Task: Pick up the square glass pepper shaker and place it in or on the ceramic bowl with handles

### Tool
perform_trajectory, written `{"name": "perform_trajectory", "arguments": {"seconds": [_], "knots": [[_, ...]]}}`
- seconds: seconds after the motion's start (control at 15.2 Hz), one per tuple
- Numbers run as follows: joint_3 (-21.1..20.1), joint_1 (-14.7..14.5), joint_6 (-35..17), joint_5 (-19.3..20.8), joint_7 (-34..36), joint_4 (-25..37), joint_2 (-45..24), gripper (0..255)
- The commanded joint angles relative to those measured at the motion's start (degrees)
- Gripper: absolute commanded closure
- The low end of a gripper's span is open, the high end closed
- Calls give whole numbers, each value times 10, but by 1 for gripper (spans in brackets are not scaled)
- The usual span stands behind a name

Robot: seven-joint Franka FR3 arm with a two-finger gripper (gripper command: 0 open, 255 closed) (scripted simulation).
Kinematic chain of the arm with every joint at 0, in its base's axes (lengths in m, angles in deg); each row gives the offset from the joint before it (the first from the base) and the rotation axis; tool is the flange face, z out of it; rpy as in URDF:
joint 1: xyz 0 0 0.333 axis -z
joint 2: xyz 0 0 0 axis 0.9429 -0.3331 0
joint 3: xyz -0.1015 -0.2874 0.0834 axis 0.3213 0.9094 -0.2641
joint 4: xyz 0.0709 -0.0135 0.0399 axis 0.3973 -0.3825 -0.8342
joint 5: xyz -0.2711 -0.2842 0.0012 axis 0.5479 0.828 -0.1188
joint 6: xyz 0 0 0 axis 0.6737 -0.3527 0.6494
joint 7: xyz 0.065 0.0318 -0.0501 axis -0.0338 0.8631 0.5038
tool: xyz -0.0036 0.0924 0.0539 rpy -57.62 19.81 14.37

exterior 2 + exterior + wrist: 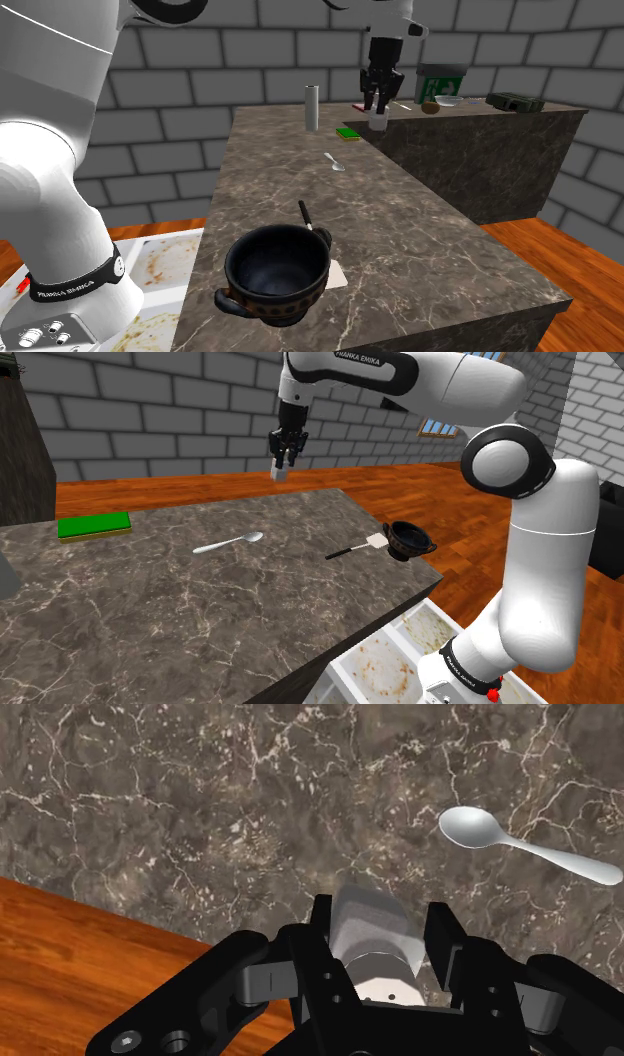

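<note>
The square pepper shaker [375, 944] is off the desk [200, 602], clasped between the tool's [286, 452] two black fingers [322, 929]. The tool is clenched on it near its cap end, and the pale body sticks out past the fingertips. It hangs high over the far side of the marble desk, close to the edge where the wooden floor [90, 964] begins.

The first risk is probably the grip itself. The fingers pinch only the upper part of a smooth-looking body, so a fast swing or a sudden stop could let it twist or slide out. A drop here could send it over the edge to the floor.

The dark bowl with handles [280, 292] sits well apart from the shaker, near the desk's corner beside the stand, so the carry is long. A spoon [475, 827] lies on the desk on the other side of the shaker from the bowl. It matters only if the tool travels low.

At the bowl the margin looks thin. A spatula [375, 540] lies just beside it, and the desk's edge is near. Coming down off-centre could catch the rim or a handle and nudge the bowl toward that edge. Letting go too high could make the shaker tip or bounce out.
</note>
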Motion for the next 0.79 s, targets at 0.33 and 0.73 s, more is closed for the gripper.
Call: {"name": "perform_trajectory", "arguments": {"seconds": [0.33, 0.73], "knots": [[8, 32, -48, -9, -37, -178, 129, 255], [28, 63, -85, -14, -88, -340, 252, 255]]}}
